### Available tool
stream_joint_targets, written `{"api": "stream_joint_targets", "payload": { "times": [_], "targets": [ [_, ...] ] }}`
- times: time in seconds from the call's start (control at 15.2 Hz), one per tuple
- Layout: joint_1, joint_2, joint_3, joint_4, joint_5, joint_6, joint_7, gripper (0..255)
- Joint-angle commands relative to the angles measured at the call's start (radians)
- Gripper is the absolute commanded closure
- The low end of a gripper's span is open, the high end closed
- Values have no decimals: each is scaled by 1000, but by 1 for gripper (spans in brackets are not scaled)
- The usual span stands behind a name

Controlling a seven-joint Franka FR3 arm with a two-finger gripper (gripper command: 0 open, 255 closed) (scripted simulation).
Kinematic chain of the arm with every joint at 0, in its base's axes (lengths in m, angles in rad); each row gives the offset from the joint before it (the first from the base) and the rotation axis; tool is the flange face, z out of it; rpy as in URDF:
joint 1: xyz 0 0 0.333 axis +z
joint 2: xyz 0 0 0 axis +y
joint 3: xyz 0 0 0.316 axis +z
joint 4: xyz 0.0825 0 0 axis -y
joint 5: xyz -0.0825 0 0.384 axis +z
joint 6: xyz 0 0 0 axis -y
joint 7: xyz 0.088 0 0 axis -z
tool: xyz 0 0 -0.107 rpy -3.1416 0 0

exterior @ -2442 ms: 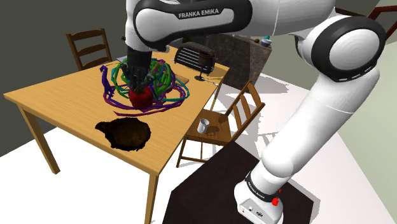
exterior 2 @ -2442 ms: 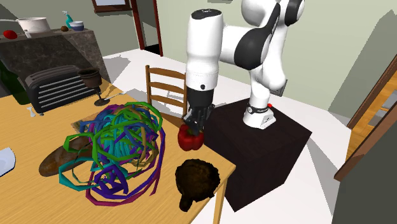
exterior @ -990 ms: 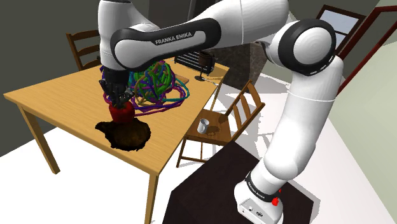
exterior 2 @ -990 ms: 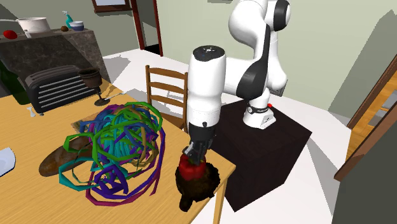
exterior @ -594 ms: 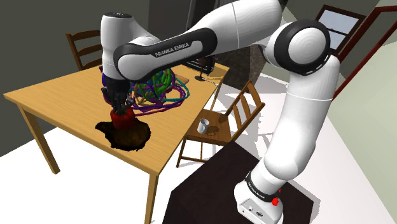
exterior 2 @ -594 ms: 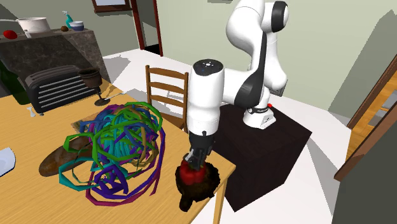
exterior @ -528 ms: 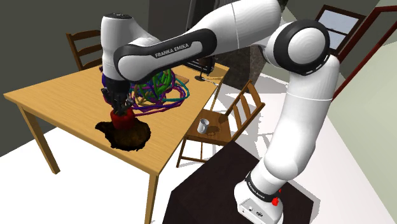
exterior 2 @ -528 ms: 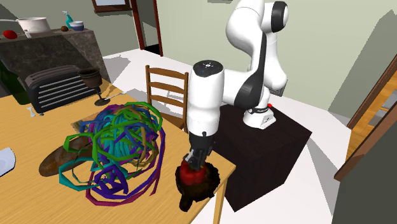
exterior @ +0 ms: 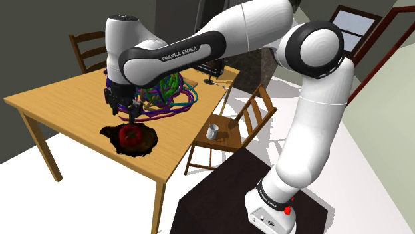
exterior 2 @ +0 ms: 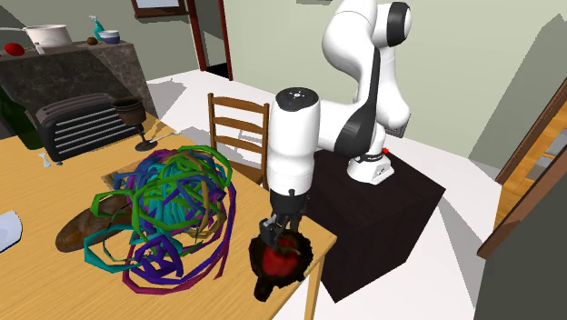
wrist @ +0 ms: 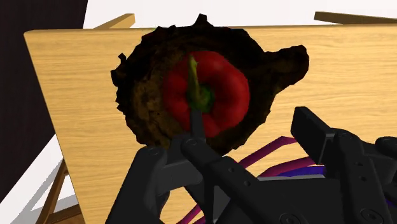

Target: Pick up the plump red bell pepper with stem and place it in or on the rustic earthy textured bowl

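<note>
Shoulder view, gripper (exterior: pixel 123 108): fingers spread apart and holding nothing, raised just above the bowl (exterior: pixel 151 141); half a second ago they were clasping the pepper (exterior: pixel 129 136).
Shoulder view, pepper: red, now lying inside the dark, rough bowl, clear of the fingers, toward the near edge of the table (exterior: pixel 53 100).
Second exterior view, gripper (exterior 2: pixel 279 235): open directly over the pepper (exterior 2: pixel 280 262), which sits lower than before, sunk in the bowl (exterior 2: pixel 304 247) at the table's corner (the tangle of coloured loops (exterior 2: pixel 173 209) lies apart, to this view's left).
Wrist view, pepper (wrist: pixel 219 95): stem up, centred in the bowl (wrist: pixel 140 83), beyond the parted fingers (wrist: pixel 159 175).
Task reading: release made; placement looks complete, with only the withdrawal left.
</note>
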Motion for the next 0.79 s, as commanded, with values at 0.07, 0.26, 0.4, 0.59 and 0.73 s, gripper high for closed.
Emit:
{"api": "stream_joint_targets", "payload": {
  "times": [0.07,0.26,0.4,0.59,0.73],
  "targets": [
    [0,0,0,0,0,0,0,0],
    [-5,-18,6,12,15,-26,-9,0],
    [-14,-51,17,40,42,-81,-26,0],
    [-16,-63,21,53,51,-102,-33,0],
    [-16,-63,21,53,51,-103,-33,0]
  ]
}}
